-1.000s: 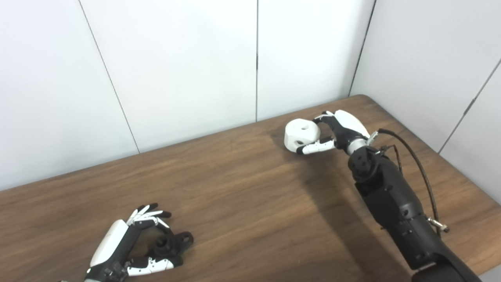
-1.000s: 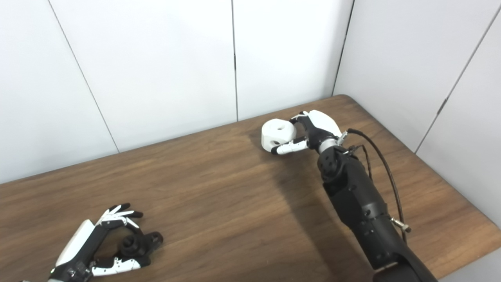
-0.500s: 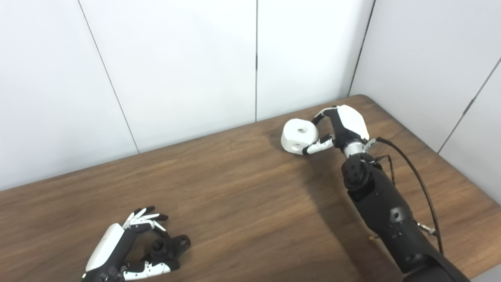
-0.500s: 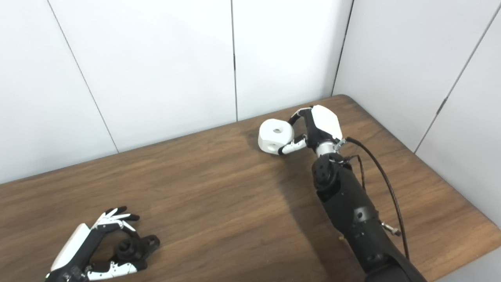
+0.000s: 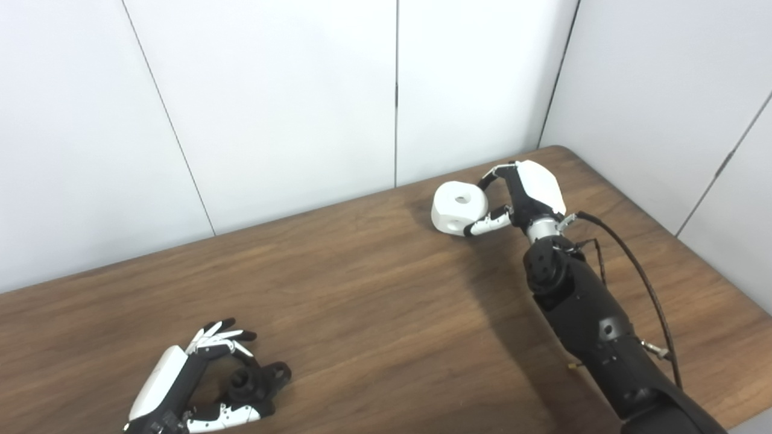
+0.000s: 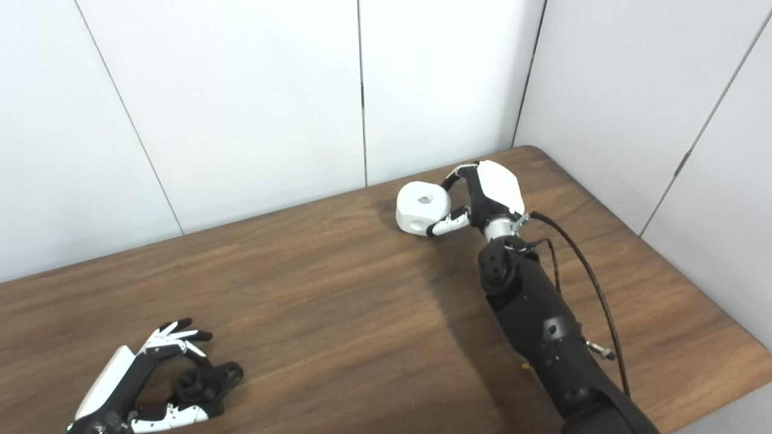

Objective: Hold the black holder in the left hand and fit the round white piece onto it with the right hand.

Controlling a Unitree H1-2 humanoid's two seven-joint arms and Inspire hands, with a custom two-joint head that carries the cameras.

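White wall panels fill the upper half of the frame, and below them a brown wooden desk (image 5: 362, 301) runs from the lower left up toward the upper right corner.

At the lower left, the left hand (image 5: 193, 380) lies low at the desk with its fingers (image 5: 220, 337) arched over the far side of the black holder (image 5: 256, 381) and its thumb (image 5: 232, 414) along the near side. The curl brackets the holder from two sides, which suits a part meant to be held steady as the base of the fit. Whether the hand has firmly clamped it or only cups it I cannot tell; the holder appears to rest on the wood.

Bare wood occupies the middle of the frame, so the two parts are well apart.

At the upper right of centre, the round white piece (image 5: 459, 208) sits at the desk near the wall (one hole facing up, another on its side). The right hand (image 5: 518, 202) wraps it from the right, fingers over the far side and thumb against the near lower edge, closed on the piece. That sideways grip leaves the top hole uncovered, probably useful for lining it up with the holder. The right arm (image 5: 591, 319) stretches diagonally from the lower right, with a black cable (image 5: 633, 271) looping beside it. My judgement: grasping stage, fitting not yet begun.
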